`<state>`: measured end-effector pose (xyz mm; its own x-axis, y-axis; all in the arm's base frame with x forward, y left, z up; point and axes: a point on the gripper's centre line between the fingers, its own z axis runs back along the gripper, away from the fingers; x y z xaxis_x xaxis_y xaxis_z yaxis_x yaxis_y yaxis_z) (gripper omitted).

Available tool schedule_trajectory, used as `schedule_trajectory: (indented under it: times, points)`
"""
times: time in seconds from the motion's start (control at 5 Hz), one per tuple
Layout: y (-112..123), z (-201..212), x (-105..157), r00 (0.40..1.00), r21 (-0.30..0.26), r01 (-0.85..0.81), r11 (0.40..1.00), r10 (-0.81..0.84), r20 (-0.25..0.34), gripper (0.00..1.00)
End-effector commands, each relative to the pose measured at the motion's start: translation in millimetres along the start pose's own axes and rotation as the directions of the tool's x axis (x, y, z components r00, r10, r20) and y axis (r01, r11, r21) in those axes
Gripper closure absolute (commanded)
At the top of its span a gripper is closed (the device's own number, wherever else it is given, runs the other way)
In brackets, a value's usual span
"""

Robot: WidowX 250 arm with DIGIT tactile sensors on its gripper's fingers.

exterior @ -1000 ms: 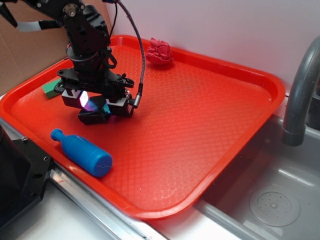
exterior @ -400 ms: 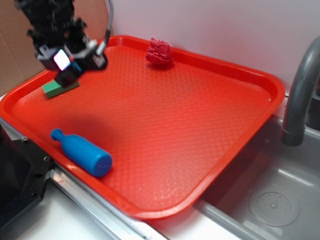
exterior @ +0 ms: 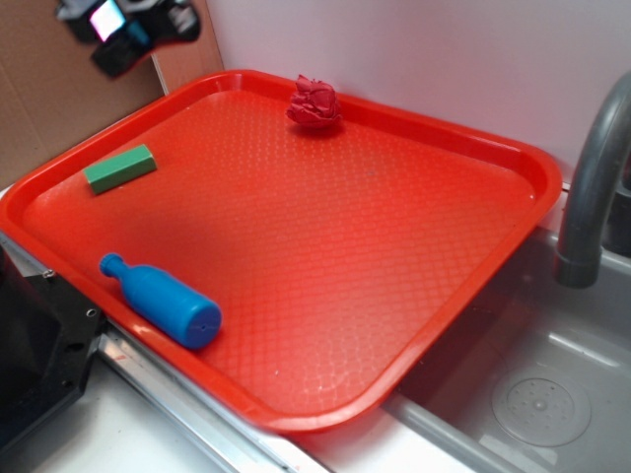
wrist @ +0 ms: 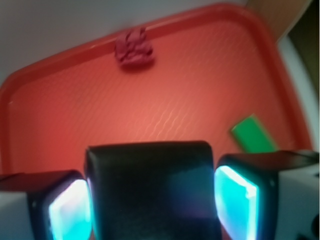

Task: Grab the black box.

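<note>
In the wrist view the glossy black box (wrist: 152, 192) fills the space between my two glowing fingers (wrist: 237, 202), pressed on both sides. My gripper (wrist: 152, 205) is shut on it, high above the red tray (wrist: 60, 135). In the exterior view my gripper (exterior: 128, 34) hangs at the top left, above the tray's far left corner (exterior: 212, 84), with a dark shape under its lit pad that is likely the black box (exterior: 118, 54).
On the tray lie a green rectangular block (exterior: 120, 168) at the left, a blue bottle (exterior: 163, 301) on its side near the front edge, and a crumpled red ball (exterior: 315, 102) at the back rim. A grey faucet (exterior: 592, 187) and sink basin (exterior: 532, 394) are on the right.
My gripper has risen from the tray's left part, carrying the black box up and back to the top left corner of the view. The green block is now fully uncovered.
</note>
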<state>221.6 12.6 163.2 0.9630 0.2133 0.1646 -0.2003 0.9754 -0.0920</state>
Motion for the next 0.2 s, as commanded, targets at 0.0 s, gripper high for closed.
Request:
schedule_trajectory:
  times: [0.0]
  points:
    - [-18.1,28.1,5.5,0.993,0.242,-0.073,0.967,0.094,-0.075,1.0]
